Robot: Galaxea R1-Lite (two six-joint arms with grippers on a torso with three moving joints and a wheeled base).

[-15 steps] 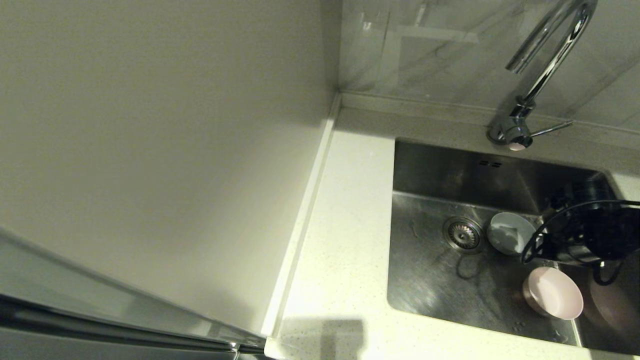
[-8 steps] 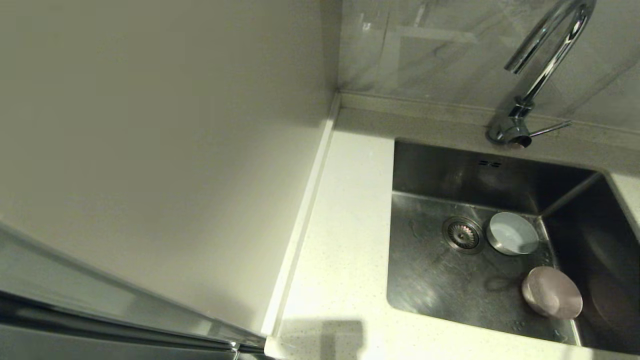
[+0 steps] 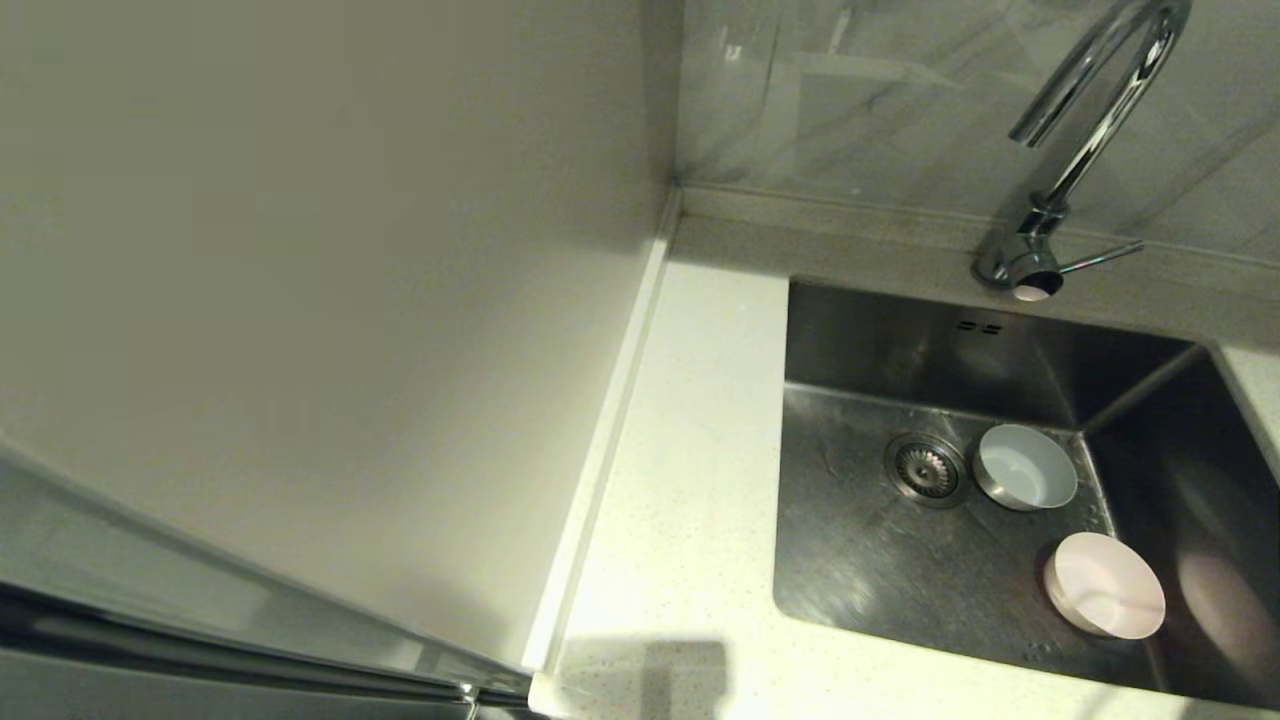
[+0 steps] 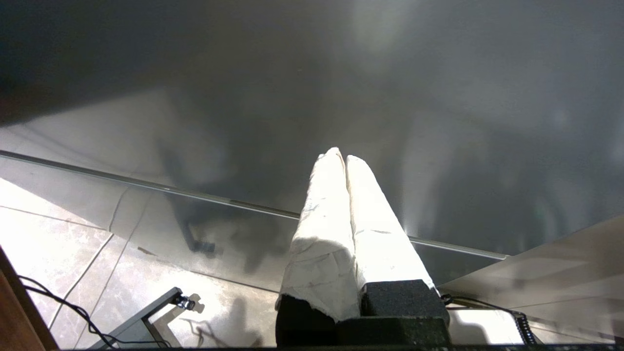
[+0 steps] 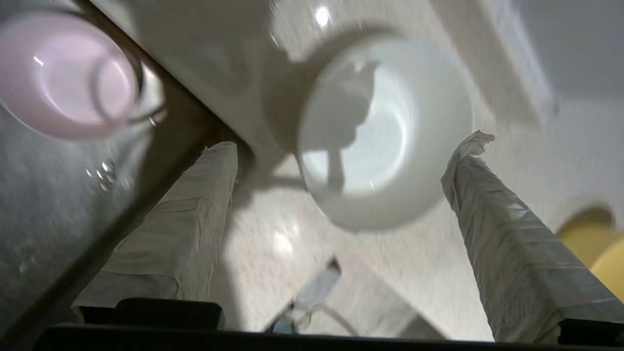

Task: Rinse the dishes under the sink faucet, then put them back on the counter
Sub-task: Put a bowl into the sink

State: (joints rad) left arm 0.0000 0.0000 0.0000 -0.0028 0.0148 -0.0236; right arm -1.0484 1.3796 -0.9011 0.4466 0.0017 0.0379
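Observation:
In the head view the sink [image 3: 870,570] holds a grey-blue bowl [image 3: 1025,467] beside the drain and a pale pink bowl [image 3: 1105,598] near its front right corner. The chrome faucet [image 3: 1090,130] arches over the back rim. Neither gripper shows in that view. In the right wrist view a white bowl [image 5: 385,131] stands upright on the speckled counter [image 5: 390,273], past the sink's edge from the pink bowl [image 5: 63,73]. My right gripper [image 5: 348,144] is open, its wrapped fingers wide on either side of the white bowl. My left gripper [image 4: 341,157] is shut on nothing, parked low.
White counter [image 3: 690,480] runs left of the sink, bounded by a beige wall panel [image 3: 330,300] and a low upstand. The drain strainer [image 3: 925,468] sits mid-basin. A yellow object [image 5: 594,253] lies on the counter near my right gripper. A dark steel panel faces the left gripper.
My right arm, over the sink's right side a second ago, has left the head view to the right. Both bowls in the sink stayed put.

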